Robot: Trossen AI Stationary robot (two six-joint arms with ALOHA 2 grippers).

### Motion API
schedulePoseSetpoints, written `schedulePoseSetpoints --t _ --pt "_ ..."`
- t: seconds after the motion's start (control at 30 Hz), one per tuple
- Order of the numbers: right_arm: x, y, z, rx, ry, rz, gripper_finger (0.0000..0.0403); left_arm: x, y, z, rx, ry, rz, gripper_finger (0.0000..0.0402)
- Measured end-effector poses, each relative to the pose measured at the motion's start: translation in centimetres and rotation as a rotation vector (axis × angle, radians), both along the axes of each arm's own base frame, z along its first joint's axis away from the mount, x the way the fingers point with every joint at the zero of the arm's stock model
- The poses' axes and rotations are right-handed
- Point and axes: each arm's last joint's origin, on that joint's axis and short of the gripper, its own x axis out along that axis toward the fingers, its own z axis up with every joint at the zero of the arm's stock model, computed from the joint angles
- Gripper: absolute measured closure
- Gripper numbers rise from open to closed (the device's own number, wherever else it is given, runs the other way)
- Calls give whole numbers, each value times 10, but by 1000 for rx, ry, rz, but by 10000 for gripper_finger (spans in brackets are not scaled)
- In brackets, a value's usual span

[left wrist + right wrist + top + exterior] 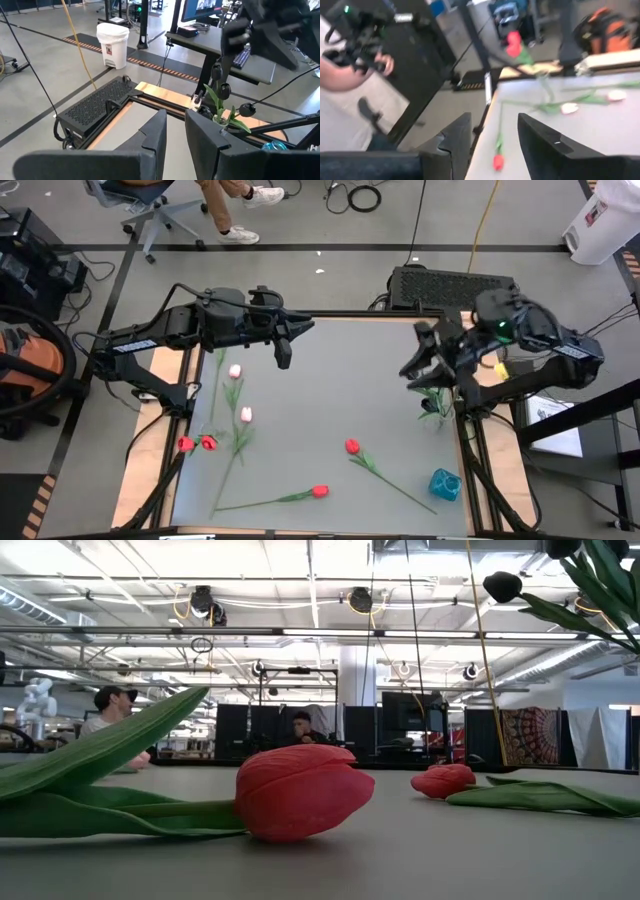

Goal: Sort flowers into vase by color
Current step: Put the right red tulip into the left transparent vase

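Tulips [319, 491] look light, with floppy stems; I'd pinch mid-stem, not the head. Left hand [283, 340] and right hand [420, 362] hover open above the tabletop [330, 400], holding nothing.

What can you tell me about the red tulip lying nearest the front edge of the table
The tulip lies flat on the grey table, its closed red head pointing toward the right arm's side and its thin green stem running back toward the left arm's side. A narrow leaf sits along the stem just behind the head. It looks artificial, with smooth, ridged petals in the low view. Nothing touches it but the table; neither hand is near.
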Motion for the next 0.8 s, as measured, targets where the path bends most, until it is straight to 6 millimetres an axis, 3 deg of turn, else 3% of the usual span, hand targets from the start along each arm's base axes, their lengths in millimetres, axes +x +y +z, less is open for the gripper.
schedulePoseSetpoints --t 0.27,0.53,0.8 --pt "12 24 -18 30 185 112 250 0 0 0 0 1 0 324" --pt "-1 45 -27 123 378 178 250 -1 0 -2 -1 23 0 324" --pt "-13 80 -29 296 573 234 250 -2 0 -8 -4 87 0 324"
